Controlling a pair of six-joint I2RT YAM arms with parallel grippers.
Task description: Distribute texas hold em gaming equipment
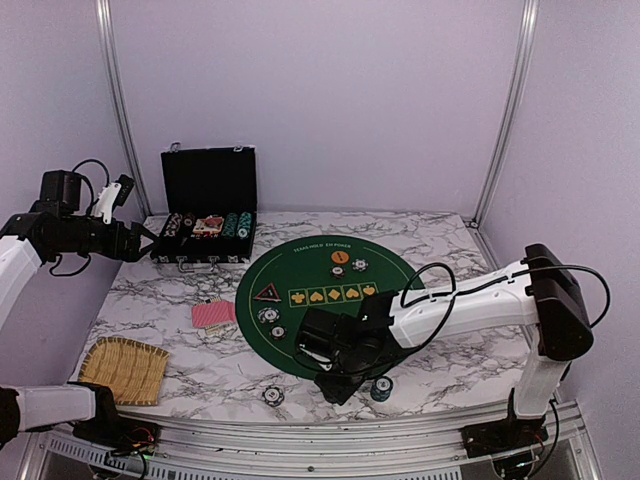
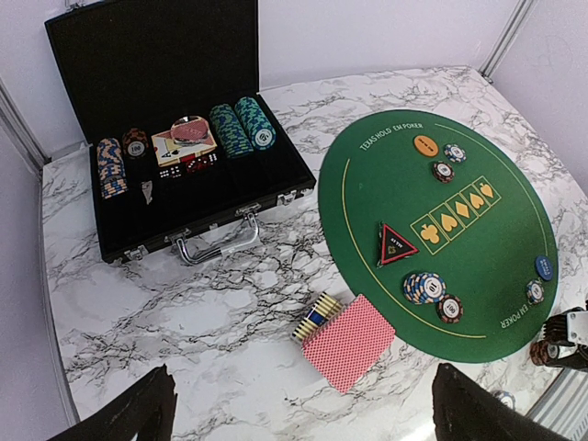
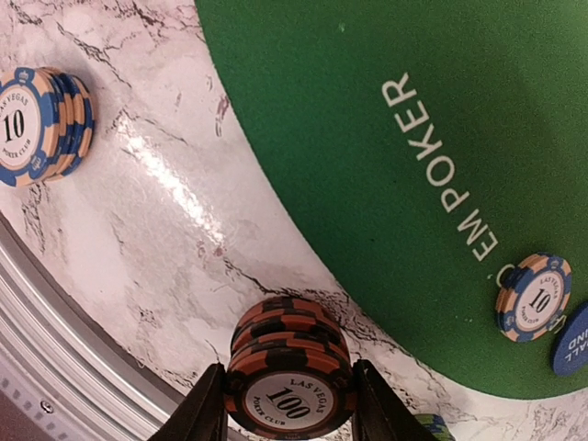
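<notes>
A: Where the green mat (image 3: 367,138) reads "EM POKER", what does the right gripper (image 3: 289,400) hold?
B: Chip stack (image 3: 289,367), "LAS VEGAS POKER CLUB 100", pinched between both fingers, over the marble table (image 3: 165,184) just off the mat. Left gripper (image 2: 303,404): spread wide, empty.

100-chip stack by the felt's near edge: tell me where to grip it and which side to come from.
Grip the 100 stack by its rim, a finger on each opposite side, coming straight down from above. It is a round pile flat on the marble, so a side squeeze should catch every chip. The right gripper has a finger against each side.
</notes>
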